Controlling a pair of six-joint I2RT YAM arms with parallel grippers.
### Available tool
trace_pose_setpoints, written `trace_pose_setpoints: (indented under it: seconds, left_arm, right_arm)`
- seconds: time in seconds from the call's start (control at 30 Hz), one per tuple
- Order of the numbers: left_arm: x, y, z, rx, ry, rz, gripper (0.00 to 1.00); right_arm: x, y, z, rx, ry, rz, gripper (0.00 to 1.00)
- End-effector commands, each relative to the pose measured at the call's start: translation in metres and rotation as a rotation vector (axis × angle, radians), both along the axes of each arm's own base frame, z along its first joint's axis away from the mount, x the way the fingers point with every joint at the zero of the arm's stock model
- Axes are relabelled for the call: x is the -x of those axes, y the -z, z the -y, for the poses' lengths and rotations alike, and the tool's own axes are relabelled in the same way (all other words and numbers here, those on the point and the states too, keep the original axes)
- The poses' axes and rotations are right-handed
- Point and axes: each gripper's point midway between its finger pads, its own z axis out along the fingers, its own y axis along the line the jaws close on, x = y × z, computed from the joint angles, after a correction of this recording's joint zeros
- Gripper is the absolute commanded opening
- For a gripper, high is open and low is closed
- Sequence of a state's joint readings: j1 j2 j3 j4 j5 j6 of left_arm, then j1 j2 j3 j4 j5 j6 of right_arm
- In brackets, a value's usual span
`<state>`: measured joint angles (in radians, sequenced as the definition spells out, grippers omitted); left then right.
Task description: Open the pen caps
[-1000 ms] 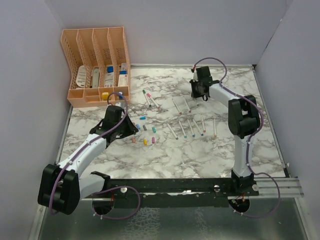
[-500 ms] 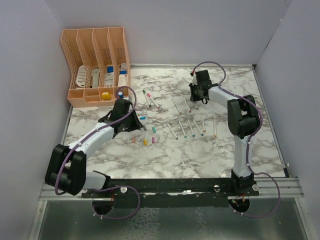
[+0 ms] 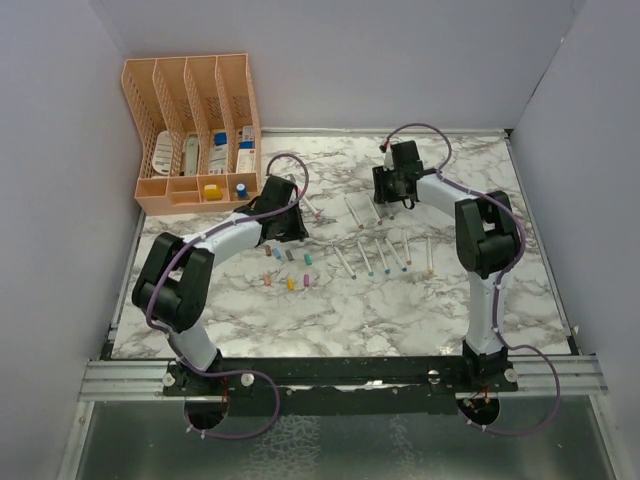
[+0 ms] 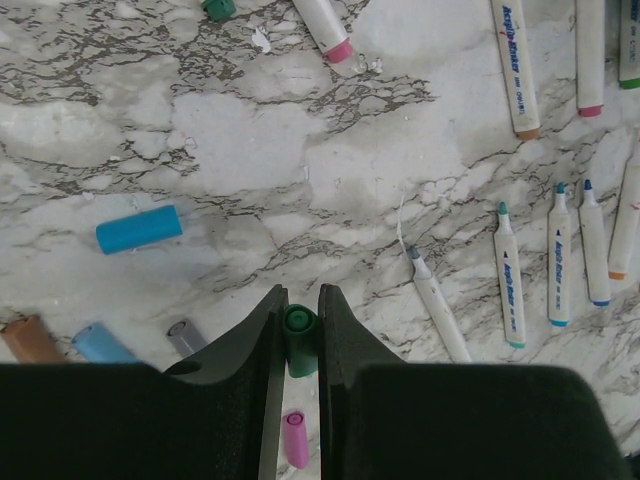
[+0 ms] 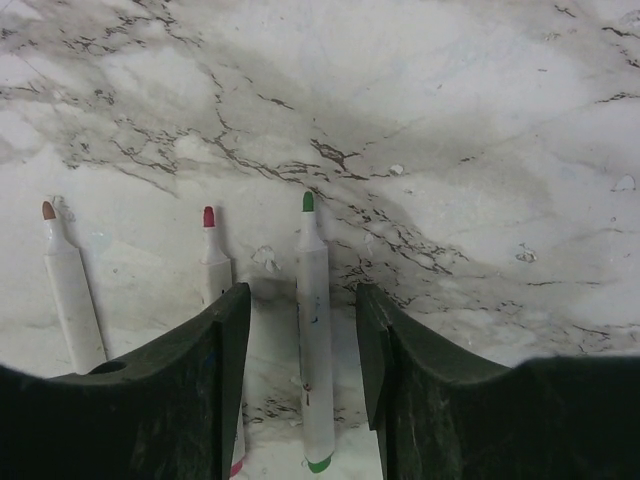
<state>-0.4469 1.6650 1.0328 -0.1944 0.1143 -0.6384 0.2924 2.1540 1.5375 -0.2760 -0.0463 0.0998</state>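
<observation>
The left tool (image 4: 300, 303) is clamped shut on a green cap (image 4: 298, 338). On the marble surface (image 4: 230, 140) just near of it lie loose caps: pink (image 4: 295, 452), grey (image 4: 185, 335), light blue (image 4: 100, 343) and a darker blue cap (image 4: 140, 228). A row of uncapped pens (image 4: 507, 275) lies to its right. The peach organiser (image 3: 190, 110) stands at the far left.

The right tool (image 5: 300, 295) has its fingers apart, straddling a green-tipped pen (image 5: 315, 340) without touching it. One finger partly hides a red-tipped pen (image 5: 211, 265).
</observation>
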Motion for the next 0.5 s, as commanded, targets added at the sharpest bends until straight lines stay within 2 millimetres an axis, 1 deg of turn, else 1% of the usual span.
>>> trace_pose_setpoints:
  seconds: [0.0, 0.17, 0.27, 0.33, 0.4, 0.47]
  left_arm:
    - [-0.012, 0.016, 0.001, -0.058, -0.001, 0.005, 0.00]
    - [-0.010, 0.031, 0.000, -0.077, 0.000, -0.025, 0.01]
    - [-0.009, 0.038, -0.001, -0.085, 0.002, -0.040, 0.09]
    - [-0.008, 0.040, -0.002, -0.089, 0.001, -0.041, 0.17]
    - [-0.008, 0.042, -0.003, -0.095, -0.004, -0.040, 0.24]
    - [-0.007, 0.043, -0.005, -0.100, -0.007, -0.038, 0.31]
  right_arm:
    - [0.003, -0.026, 0.000, -0.019, -0.013, 0.032, 0.48]
    - [-0.004, -0.070, -0.011, -0.064, -0.073, 0.113, 0.55]
    - [-0.002, -0.089, -0.018, -0.092, -0.106, 0.141, 0.59]
    - [0.000, -0.103, -0.024, -0.114, -0.135, 0.162, 0.60]
    - [0.004, -0.114, -0.036, -0.126, -0.175, 0.183, 0.61]
    - [0.009, -0.122, -0.052, -0.122, -0.214, 0.197, 0.61]
